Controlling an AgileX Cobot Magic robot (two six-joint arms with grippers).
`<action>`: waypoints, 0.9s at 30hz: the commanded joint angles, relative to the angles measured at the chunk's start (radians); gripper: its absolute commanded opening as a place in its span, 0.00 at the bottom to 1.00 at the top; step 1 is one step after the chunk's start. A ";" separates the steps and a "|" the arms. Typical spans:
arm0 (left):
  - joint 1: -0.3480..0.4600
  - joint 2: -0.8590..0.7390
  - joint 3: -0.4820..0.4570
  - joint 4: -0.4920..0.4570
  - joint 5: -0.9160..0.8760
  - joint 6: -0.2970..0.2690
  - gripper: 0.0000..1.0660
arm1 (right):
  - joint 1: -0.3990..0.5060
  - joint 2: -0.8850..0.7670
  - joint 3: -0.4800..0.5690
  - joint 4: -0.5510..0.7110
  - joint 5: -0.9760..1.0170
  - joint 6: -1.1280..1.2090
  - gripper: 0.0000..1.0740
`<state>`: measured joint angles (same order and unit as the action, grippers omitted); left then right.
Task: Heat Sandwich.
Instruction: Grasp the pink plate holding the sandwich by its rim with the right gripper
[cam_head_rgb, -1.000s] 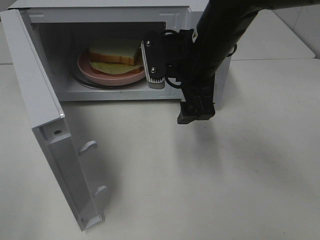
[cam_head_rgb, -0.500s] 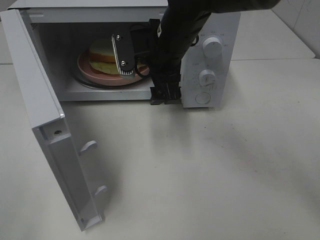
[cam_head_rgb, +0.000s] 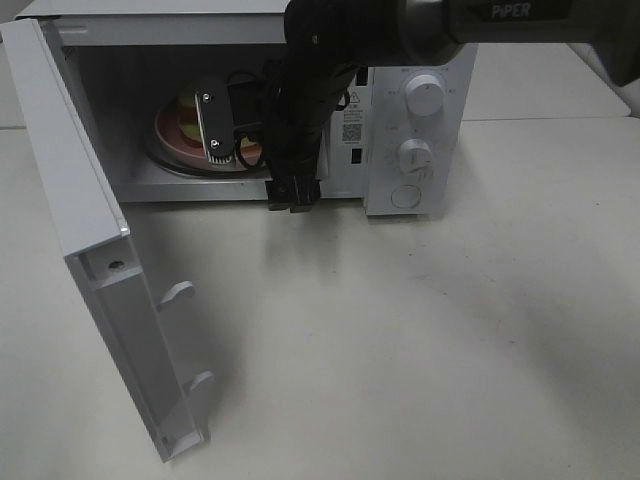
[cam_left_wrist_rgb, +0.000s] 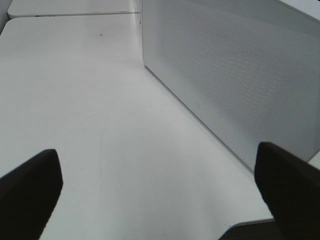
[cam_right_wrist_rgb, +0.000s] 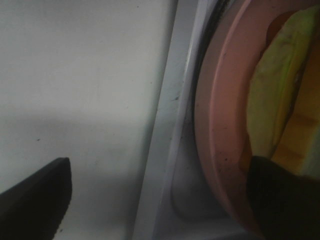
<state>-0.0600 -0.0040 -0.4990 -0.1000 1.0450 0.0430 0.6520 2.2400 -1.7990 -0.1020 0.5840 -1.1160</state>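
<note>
Sandwich (cam_head_rgb: 187, 116): on the pink plate (cam_head_rgb: 165, 138), inside the microwave (cam_head_rgb: 420, 60)
Door (cam_head_rgb: 90, 230): swung wide open
Right tool (cam_right_wrist_rgb: 160, 200): in the cavity mouth at the plate's rim, jaws spread wide, gripping nothing
Left tool (cam_left_wrist_rgb: 159, 192): jaws wide apart over the worktop (cam_left_wrist_rgb: 75, 100), beside a perforated white panel (cam_left_wrist_rgb: 235, 75)

Left gripper (cam_left_wrist_rgb: 160, 200) above the white table (cam_left_wrist_rgb: 75, 100); its two dark fingertips (cam_left_wrist_rgb: 27, 195) sit far apart at opposite edges of the view, with only bare table between them. A white face of the microwave (cam_left_wrist_rgb: 235, 75), covered in a fine dot pattern, stands on the table close ahead. A seam (cam_left_wrist_rgb: 75, 13) crosses the table farther back
</note>
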 joint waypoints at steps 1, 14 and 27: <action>0.002 -0.023 0.003 0.002 -0.008 -0.005 0.97 | 0.003 0.068 -0.103 0.001 0.007 -0.001 0.83; 0.002 -0.023 0.003 0.028 -0.008 -0.005 0.97 | 0.003 0.244 -0.346 0.002 0.039 0.028 0.81; 0.002 -0.023 0.003 0.047 -0.007 -0.005 0.97 | 0.003 0.324 -0.401 0.009 0.058 0.070 0.64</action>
<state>-0.0600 -0.0040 -0.4990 -0.0530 1.0450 0.0430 0.6520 2.5600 -2.1980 -0.1020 0.6170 -1.0710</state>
